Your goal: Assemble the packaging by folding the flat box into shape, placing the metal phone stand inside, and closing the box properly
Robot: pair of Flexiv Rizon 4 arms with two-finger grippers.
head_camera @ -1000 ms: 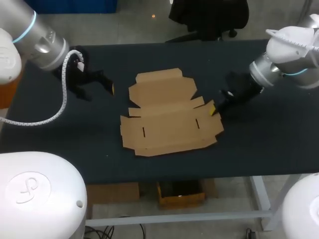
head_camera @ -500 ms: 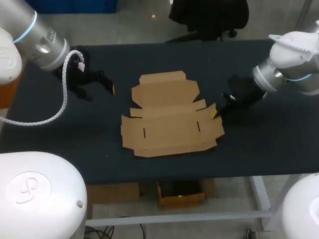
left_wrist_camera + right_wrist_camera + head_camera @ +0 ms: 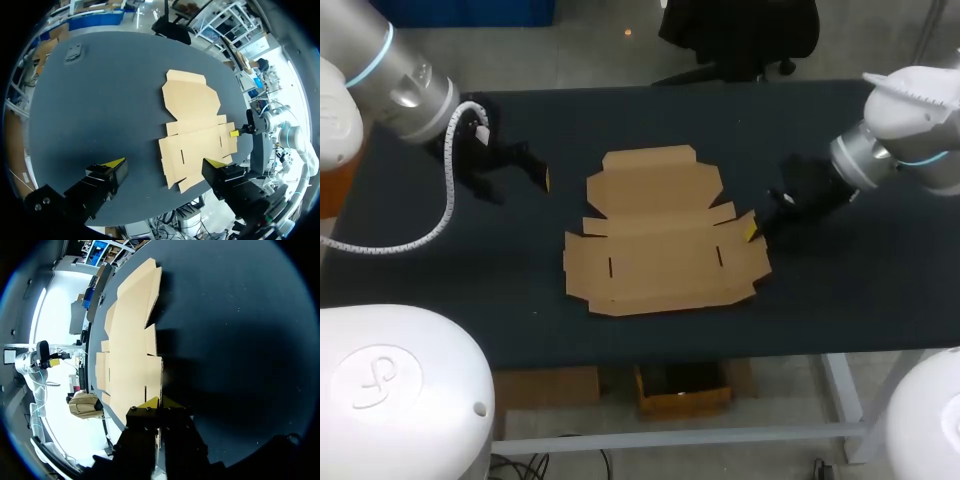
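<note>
**A:** On the left, the left tool [image 3: 518,184] is seen hanging over the dark table [image 3: 440,270], well apart from the cardboard. Its 2 yellow-tipped fingers [image 3: 114,163] are spread wide, and nothing is held between them.

**B:** Confirmed. In the middle, the flat box [image 3: 660,245] is laid out unfolded on the table. The lid panel [image 3: 655,178] is turned toward the far edge, and 2 slots [image 3: 610,266] are cut in the nearer panel.

**A:** At the right, the right tool [image 3: 753,228] is closed on the box's right side flap [image 3: 744,220]. The flap is pinched between both tips and tilted up off the table.

**B:** Agreed. From the right wrist, the cardboard edge is seen running straight between the drawn-together fingers [image 3: 150,403].
</note>
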